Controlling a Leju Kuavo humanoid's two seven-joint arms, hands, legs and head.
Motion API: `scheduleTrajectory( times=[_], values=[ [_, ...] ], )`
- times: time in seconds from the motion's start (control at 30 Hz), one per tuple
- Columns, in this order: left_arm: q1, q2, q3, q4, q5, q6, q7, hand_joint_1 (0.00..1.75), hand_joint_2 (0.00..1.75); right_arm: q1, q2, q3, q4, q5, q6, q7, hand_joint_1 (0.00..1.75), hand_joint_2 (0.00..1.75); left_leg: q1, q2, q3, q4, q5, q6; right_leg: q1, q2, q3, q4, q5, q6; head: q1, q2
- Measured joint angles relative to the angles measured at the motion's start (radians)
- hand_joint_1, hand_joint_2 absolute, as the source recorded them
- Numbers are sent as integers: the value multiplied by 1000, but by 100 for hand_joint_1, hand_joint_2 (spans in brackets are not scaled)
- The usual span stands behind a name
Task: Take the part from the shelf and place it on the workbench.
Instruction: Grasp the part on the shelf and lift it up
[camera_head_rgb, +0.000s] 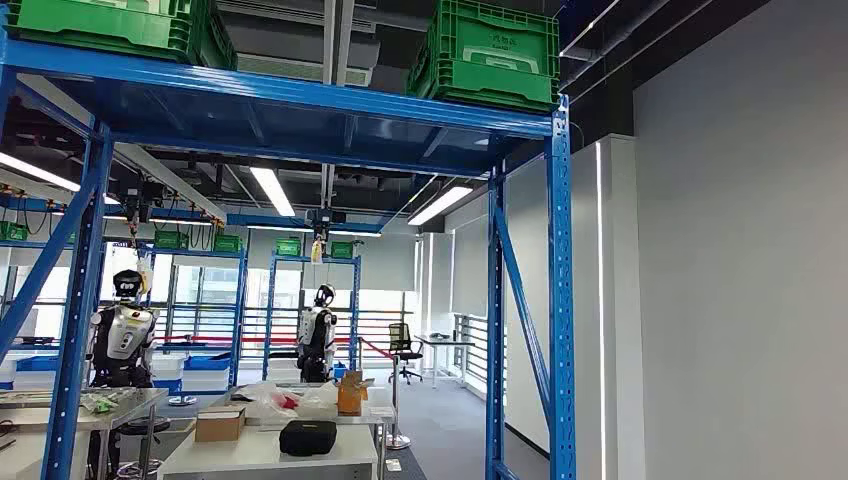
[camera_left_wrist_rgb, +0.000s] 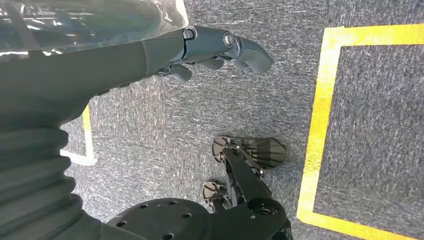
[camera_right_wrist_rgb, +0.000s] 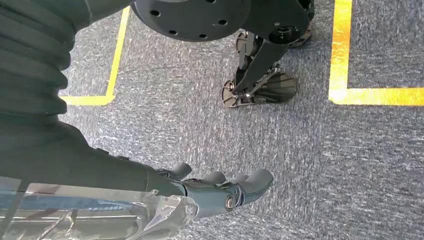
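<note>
Head view: blue shelf (camera_head_rgb: 300, 100); wrists, carpet (camera_left_wrist_rgb: 200, 115).

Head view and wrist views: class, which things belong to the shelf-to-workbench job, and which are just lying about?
Job in hand: blue shelf; left hand; right hand.
Lying about: green crates; cardboard box; black bag; office chair.
</note>
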Motion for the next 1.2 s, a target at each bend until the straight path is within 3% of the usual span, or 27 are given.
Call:
scheduleTrajectory(
  times=[0.2,0.33,0.7,1.2],
  values=[
    [-4,0,-9,-1,14,4,1,0,175,-5,0,9,4,-12,-6,3,0,175,2,0,0,0,2,-2,2,-2,0,1,0,0,2,0],
    [-19,0,-47,-6,75,24,7,0,0,-19,2,48,8,-61,-31,20,0,0,3,0,1,-1,3,-3,3,-2,0,1,0,0,2,0],
    [-62,0,-205,-9,268,94,29,0,0,-59,14,206,16,-218,-108,77,0,0,3,0,1,-3,3,-4,3,-2,0,2,0,-1,2,0],
    [-119,8,-483,-9,513,182,69,0,0,-116,4,470,19,-427,-237,154,0,0,3,0,1,-3,4,-4,3,-2,0,2,0,-1,2,0]
  ],
)
